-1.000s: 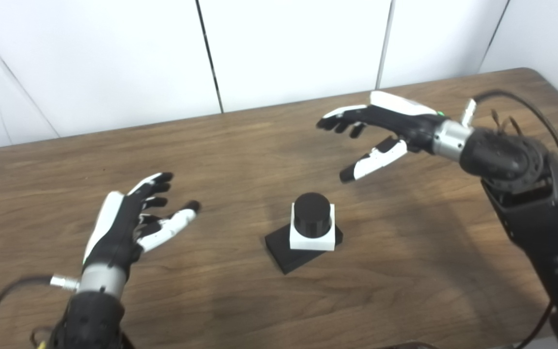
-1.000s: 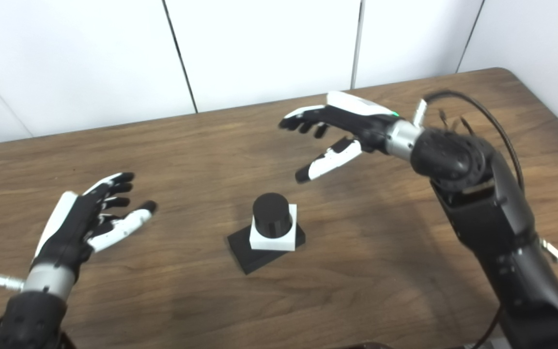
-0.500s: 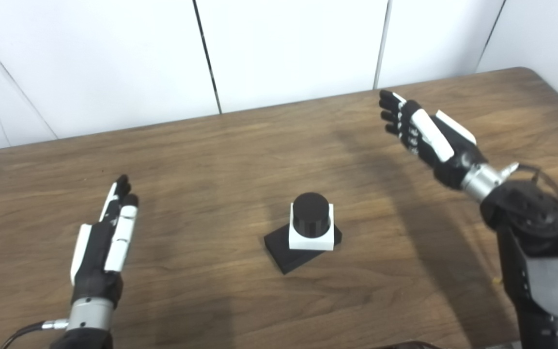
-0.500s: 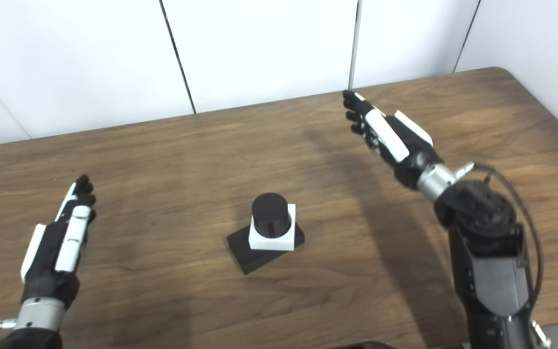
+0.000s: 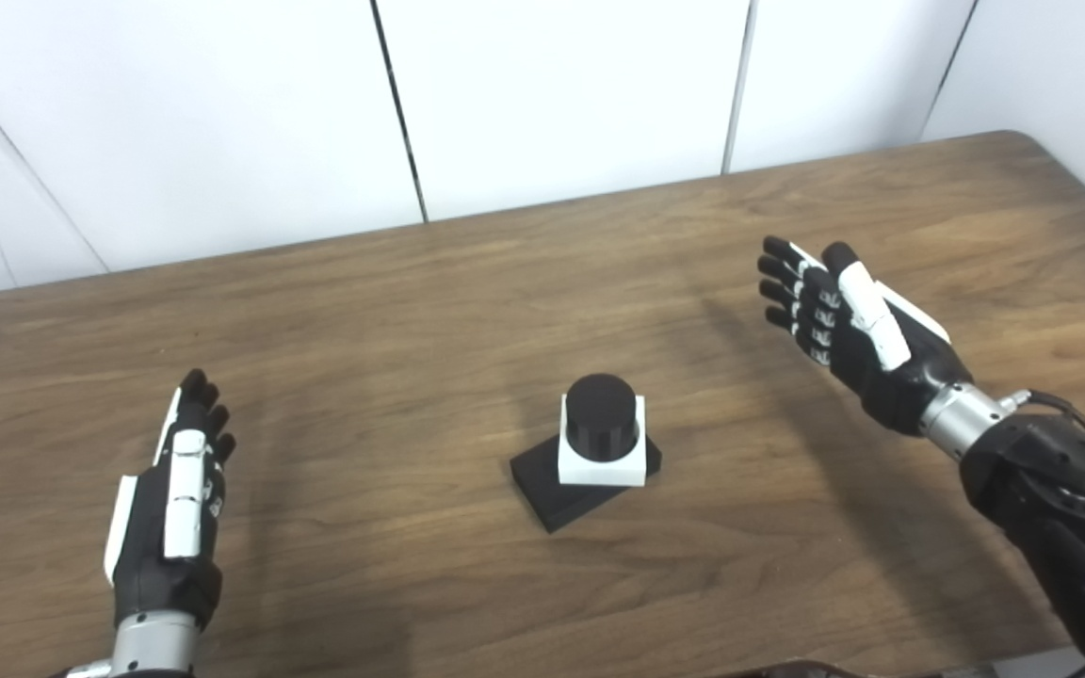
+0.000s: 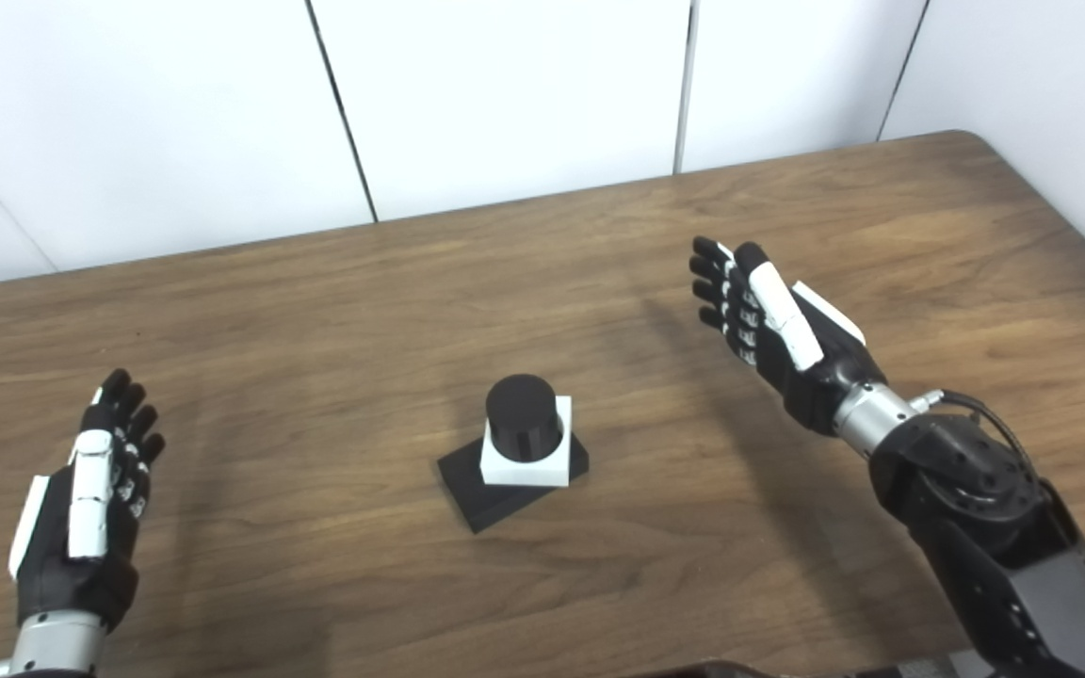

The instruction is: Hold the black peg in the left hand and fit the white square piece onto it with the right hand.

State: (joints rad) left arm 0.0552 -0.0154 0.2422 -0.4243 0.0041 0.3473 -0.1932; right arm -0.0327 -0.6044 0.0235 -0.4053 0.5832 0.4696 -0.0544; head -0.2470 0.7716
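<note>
The white square piece (image 5: 602, 457) already sits around the black peg (image 5: 601, 428), down on the peg's flat black base (image 5: 552, 490) near the middle of the table (image 5: 411, 311); judge the fit as made, so the step in hand is to draw clear cleanly. Your left hand (image 5: 170, 513) is empty, fingers straight and together, well apart from the peg on its left; your right hand (image 5: 849, 325) is likewise empty and flat, raised well to the right. Keep both hands wide of the assembly; lower them outward, not across it; a brush against the peg could tip the base.
</note>
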